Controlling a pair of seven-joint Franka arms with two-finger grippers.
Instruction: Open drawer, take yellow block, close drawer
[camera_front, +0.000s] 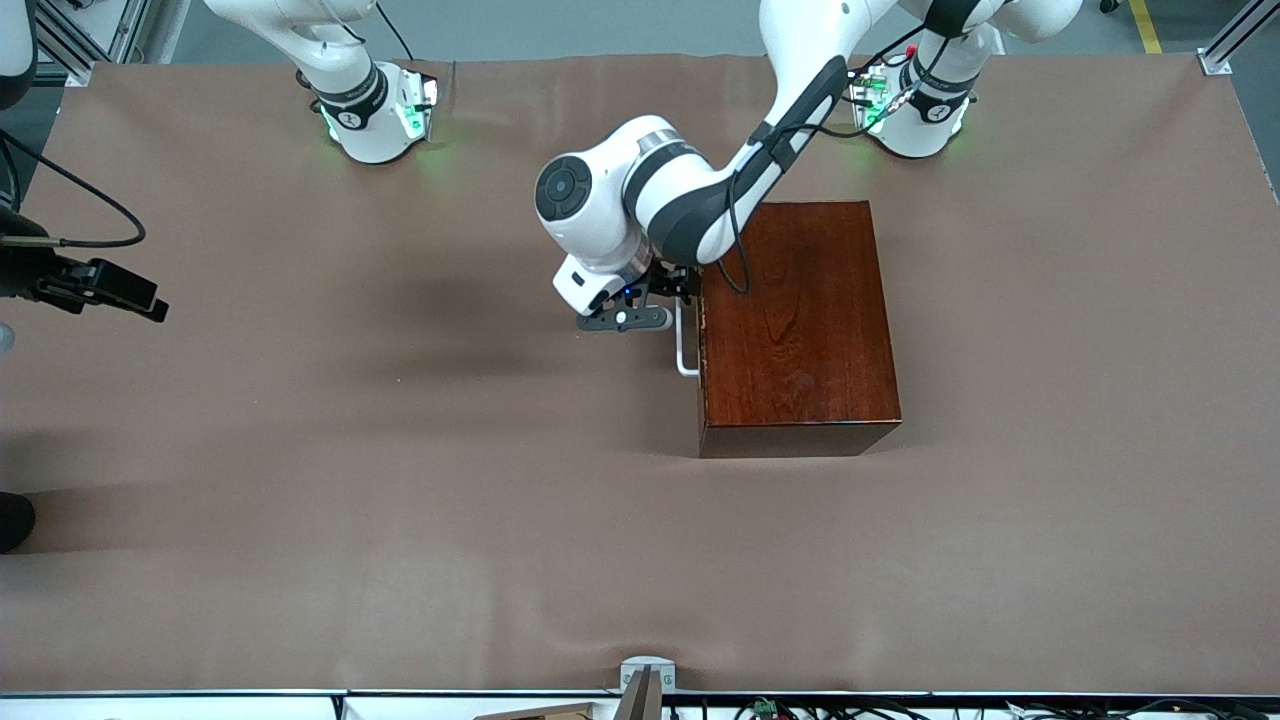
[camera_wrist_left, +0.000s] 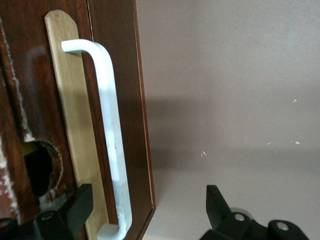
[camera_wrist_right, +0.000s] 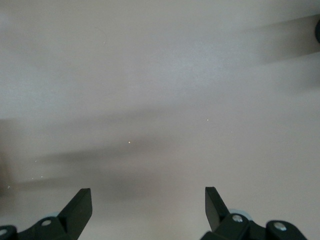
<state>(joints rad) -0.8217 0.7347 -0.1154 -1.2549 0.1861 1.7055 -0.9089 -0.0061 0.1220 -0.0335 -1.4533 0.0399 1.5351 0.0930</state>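
Drawer (camera_front: 703, 345) shut, contents hidden; left arm covers handle (camera_front: 684, 345) top end.

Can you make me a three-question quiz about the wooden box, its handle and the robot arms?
1. Where is the left end effector?
A. at the drawer's handle
B. on top of the box
C. at the table edge nearest the front camera

2. What colour is the handle?
A. yellow
B. white
C. black

3. How is the drawer right now?
A. pulled all the way out
B. lying on the table
C. shut

Answers: 1 A, the left wrist view shows its open fingers either side of the handle. 2 B, the bar is white against the dark reddish-brown wooden box. 3 C, the drawer front sits flush with the box. The right end effector waits open over the bare table.
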